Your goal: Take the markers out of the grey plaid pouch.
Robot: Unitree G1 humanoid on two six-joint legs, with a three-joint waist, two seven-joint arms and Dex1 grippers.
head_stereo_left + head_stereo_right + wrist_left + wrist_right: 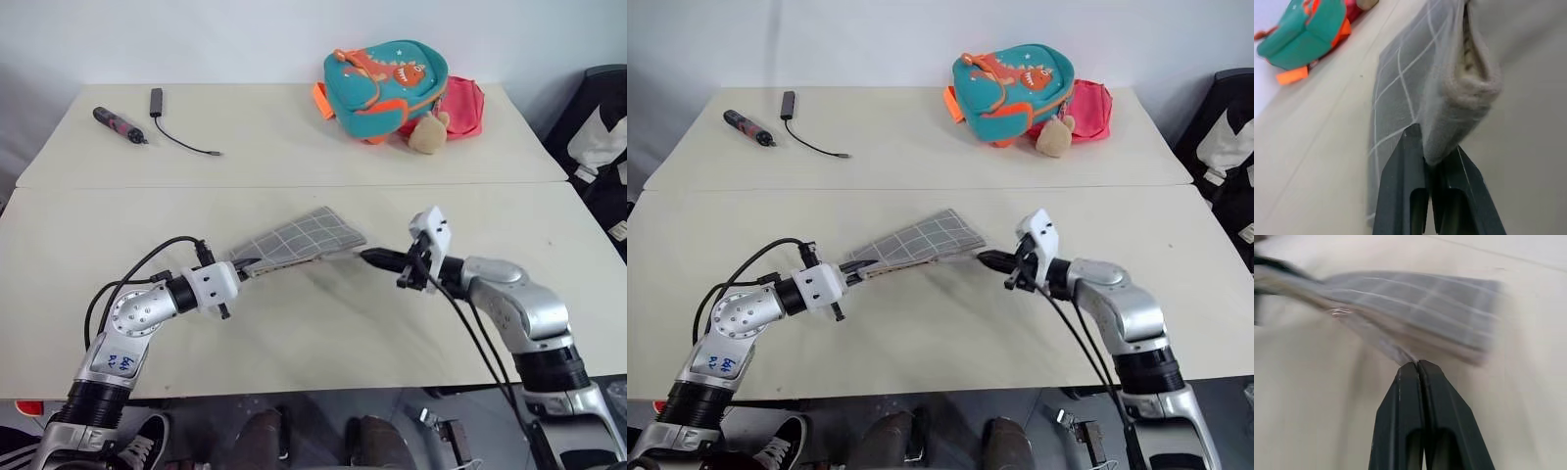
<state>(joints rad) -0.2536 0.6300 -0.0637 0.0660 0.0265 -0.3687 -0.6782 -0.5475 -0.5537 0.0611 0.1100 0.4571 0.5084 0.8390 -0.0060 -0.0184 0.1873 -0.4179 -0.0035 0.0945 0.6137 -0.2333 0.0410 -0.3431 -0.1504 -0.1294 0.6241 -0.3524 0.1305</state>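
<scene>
Left gripper (pixel 238 267) clamped on near-left corner of grey plaid pouch (pixel 304 239). Right gripper (pixel 368 258) pinched shut on grey strap-like zip pull, partway along pouch's zip. Pouch stretched between grippers, mid-counter (pixel 294 333), partly lifted. Farther back: teal dinosaur backpack (pixel 384 82) beside pink bag (pixel 465 106); dark maroon pen-shaped tool (pixel 119 124) and black cable (pixel 181 139) far left.

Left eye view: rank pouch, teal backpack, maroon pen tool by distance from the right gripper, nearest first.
From the right gripper:
1. Pouch, right at the gripper's tip, mid-table, with the left gripper shut on its left end.
2. Teal backpack, far edge, slightly right.
3. Maroon pen tool, far left corner, beside a black cable.
</scene>
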